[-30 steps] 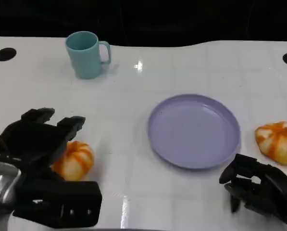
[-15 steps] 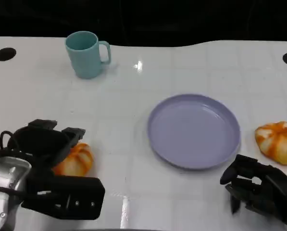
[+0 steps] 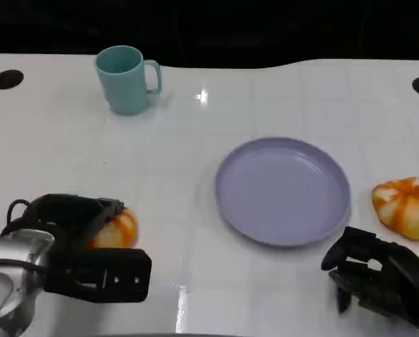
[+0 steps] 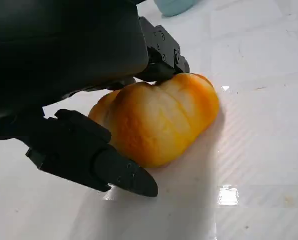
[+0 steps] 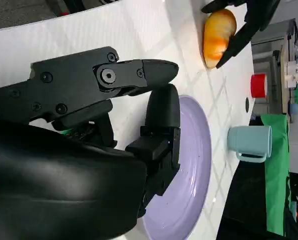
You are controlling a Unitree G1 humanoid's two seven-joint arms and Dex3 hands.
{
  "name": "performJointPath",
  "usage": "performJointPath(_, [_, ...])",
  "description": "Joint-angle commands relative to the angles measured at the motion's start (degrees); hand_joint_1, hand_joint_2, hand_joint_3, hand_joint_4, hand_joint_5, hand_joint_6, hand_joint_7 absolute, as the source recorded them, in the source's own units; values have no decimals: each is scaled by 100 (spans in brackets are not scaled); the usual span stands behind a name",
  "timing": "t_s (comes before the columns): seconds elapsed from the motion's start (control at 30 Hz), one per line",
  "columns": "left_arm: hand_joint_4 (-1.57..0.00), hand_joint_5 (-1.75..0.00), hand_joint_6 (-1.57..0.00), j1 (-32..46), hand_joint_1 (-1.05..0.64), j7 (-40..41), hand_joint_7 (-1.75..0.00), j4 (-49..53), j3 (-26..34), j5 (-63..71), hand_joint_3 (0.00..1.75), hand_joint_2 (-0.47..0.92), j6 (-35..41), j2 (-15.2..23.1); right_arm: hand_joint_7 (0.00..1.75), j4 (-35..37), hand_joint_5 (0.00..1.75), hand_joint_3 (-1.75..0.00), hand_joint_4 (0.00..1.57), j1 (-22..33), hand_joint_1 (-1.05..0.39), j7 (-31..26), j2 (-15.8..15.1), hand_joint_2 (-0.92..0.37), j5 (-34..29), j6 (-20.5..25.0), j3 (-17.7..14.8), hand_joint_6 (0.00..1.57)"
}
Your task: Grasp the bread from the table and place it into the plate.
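An orange-and-white bread roll (image 3: 119, 229) (image 4: 158, 120) rests on the white table at the lower left. My left hand (image 3: 69, 235) (image 4: 79, 75) sits low over it, hiding most of it in the head view. Its fingers (image 4: 161, 52) touch the roll's top and the thumb (image 4: 99, 160) lies along its side. The lilac plate (image 3: 283, 191) (image 5: 188, 170) lies bare at centre right. My right hand (image 3: 377, 277) (image 5: 89, 125) hovers near the table's front edge, just in front of the plate, loosely curled and holding nothing. The right wrist view also catches the roll (image 5: 218, 35) far off.
A second orange roll (image 3: 406, 207) lies right of the plate, close to my right hand. A teal mug (image 3: 125, 78) (image 5: 248, 142) stands at the back left. Dark round holes (image 3: 8, 78) mark the table's far corners.
My left hand has come down and toward the front over the roll, from spread above it to just starting to close around it. The roll, the plate and my right hand have stayed in place.
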Motion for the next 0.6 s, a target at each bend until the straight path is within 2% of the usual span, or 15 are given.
performJointPath(0.03, [-88, -53, -93, 15, -23, 581, -3, 495, -25, -255, 56, 79, -332, 65, 141, 75, 175, -28, 66, 139, -52, 0, -56, -92, -71, 128, 8, 65])
performJointPath(0.07, [-84, -95, -105, -3, -21, 674, -4, 567, -32, -300, 67, 73, -371, 61, 141, 73, 175, -28, 66, 140, -52, -2, -56, -92, -72, 129, 9, 65])
performJointPath(0.1, [-80, -127, -114, -20, -19, 739, -3, 619, -36, -343, 79, 67, -389, 55, 141, 59, 175, -28, 66, 145, -52, -10, -56, -92, -73, 153, 10, 65])
performJointPath(0.17, [-78, -156, -126, 0, -18, 1124, -7, 693, 1, -448, 97, 55, -572, 49, 141, 85, 175, -28, 67, 132, -52, 17, -48, -92, -48, 143, -1, 65])
performJointPath(0.2, [-77, -165, -129, 26, -17, 1347, -10, 701, 35, -503, 103, 51, -645, 37, 141, 92, 175, -28, 67, 128, -52, 25, -52, -92, -48, 140, 0, 65])
performJointPath(0.23, [-75, -171, -104, 39, -16, 1502, -71, 714, 50, -545, 113, 48, -695, 32, 141, 97, 175, -28, 67, 126, -53, 31, -54, -92, -50, 137, 0, 65])
performJointPath(0.3, [-76, -174, -69, 73, -13, 1851, -145, 771, 132, -704, 125, 44, -897, -4, 141, 79, 175, -27, 67, 129, -52, 43, -56, -92, -36, 167, -7, 65])
performJointPath(0.33, [-77, -174, -64, 90, -12, 2036, -160, 819, 173, -796, 131, 43, -1037, -21, 141, 78, 175, -27, 67, 129, -52, 38, -55, -92, -38, 170, -10, 65])
performJointPath(0.43, [-78, -175, -58, 145, -13, 2454, -173, 917, 297, -1015, 141, 43, -1326, -81, 140, 83, 175, -27, 67, 129, -51, 24, -61, -92, -58, 159, -8, 65])
performJointPath(0.6, [-78, -175, -60, 298, -14, 2635, -175, 733, 530, -1385, 157, 42, -1410, -197, 140, 59, 175, -27, 67, 126, -51, -31, -89, -92, -118, 148, 16, 66])
